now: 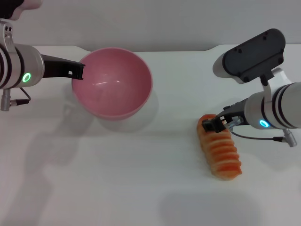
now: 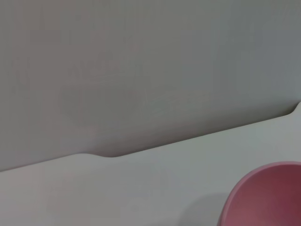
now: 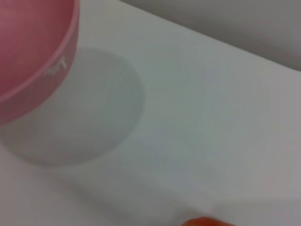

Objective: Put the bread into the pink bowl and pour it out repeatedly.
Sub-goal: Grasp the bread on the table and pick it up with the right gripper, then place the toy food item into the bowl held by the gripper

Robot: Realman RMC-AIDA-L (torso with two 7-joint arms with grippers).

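Observation:
The pink bowl (image 1: 113, 82) is empty and held above the table at the back left, casting a shadow below it. My left gripper (image 1: 77, 71) is shut on its left rim. The bowl also shows in the left wrist view (image 2: 268, 197) and the right wrist view (image 3: 28, 52). The bread (image 1: 221, 150), orange-brown with pale stripes, lies on the table at the right. My right gripper (image 1: 216, 123) is at the bread's far end, touching it. A sliver of the bread shows in the right wrist view (image 3: 204, 221).
The white table (image 1: 141, 179) has a back edge with a notched outline (image 2: 103, 155) against a grey wall. Only the bowl and the bread are on or above it.

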